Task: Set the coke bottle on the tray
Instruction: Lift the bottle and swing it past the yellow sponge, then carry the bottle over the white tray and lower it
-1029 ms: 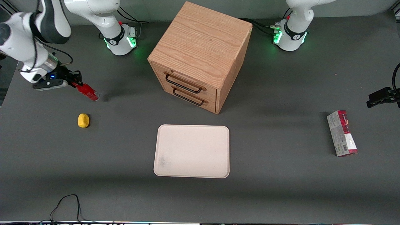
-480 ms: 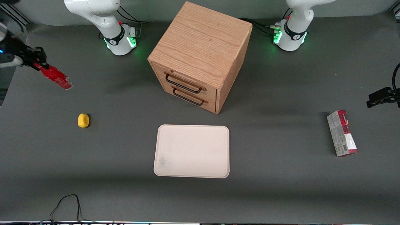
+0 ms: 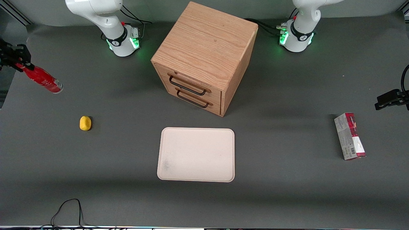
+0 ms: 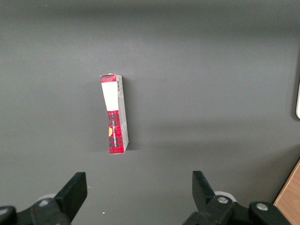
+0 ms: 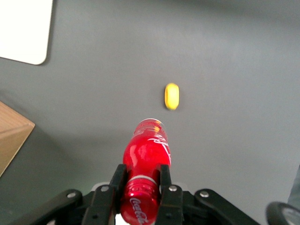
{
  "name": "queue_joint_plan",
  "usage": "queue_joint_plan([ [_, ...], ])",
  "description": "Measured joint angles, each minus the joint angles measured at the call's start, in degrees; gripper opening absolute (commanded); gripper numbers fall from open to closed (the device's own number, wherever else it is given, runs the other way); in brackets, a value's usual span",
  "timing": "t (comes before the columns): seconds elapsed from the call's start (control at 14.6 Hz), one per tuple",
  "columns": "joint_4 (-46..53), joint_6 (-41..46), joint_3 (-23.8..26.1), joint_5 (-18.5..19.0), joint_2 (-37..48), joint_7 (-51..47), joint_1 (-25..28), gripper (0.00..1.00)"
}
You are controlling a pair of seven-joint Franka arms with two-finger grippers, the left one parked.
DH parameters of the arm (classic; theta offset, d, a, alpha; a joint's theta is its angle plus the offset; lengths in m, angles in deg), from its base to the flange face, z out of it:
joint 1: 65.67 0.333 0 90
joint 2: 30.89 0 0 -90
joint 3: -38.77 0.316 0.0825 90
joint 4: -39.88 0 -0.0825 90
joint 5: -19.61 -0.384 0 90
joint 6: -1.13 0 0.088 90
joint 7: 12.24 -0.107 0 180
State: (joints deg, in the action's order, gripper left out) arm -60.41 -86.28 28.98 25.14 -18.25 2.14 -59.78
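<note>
The red coke bottle [image 3: 43, 80] hangs tilted in the air at the working arm's end of the table, silvery base pointing down toward the table. My gripper [image 3: 19, 65] is shut on its neck, just below the cap. In the right wrist view the bottle [image 5: 146, 161] sticks out from between the two black fingers [image 5: 117, 178], with my gripper [image 5: 140, 176] clamped on the neck. The cream-white tray [image 3: 196, 154] lies flat in front of the wooden cabinet, nearer the front camera, well away from the bottle. A corner of the tray [image 5: 23, 30] shows in the right wrist view.
A wooden two-drawer cabinet [image 3: 204, 57] stands mid-table. A small yellow object [image 3: 85, 123] lies between the bottle and the tray; the wrist view shows this yellow object [image 5: 172, 96] below the bottle. A red-and-grey carton [image 3: 350, 136] lies toward the parked arm's end.
My gripper has lifted the bottle off the table and carried it outward toward the working arm's table end, then still higher between the last two frames. Nothing else moved.
</note>
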Motion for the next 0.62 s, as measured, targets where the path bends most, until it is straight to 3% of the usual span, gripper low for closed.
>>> queue_joint_plan([
  [0.41, 26.9, 5.8, 1.1, -4.5, -21.9, -0.1, 5.1, 0.0],
  [0.62, 38.0, 6.8, 5.4, -4.8, -31.4, -0.3, 6.4, 0.0],
])
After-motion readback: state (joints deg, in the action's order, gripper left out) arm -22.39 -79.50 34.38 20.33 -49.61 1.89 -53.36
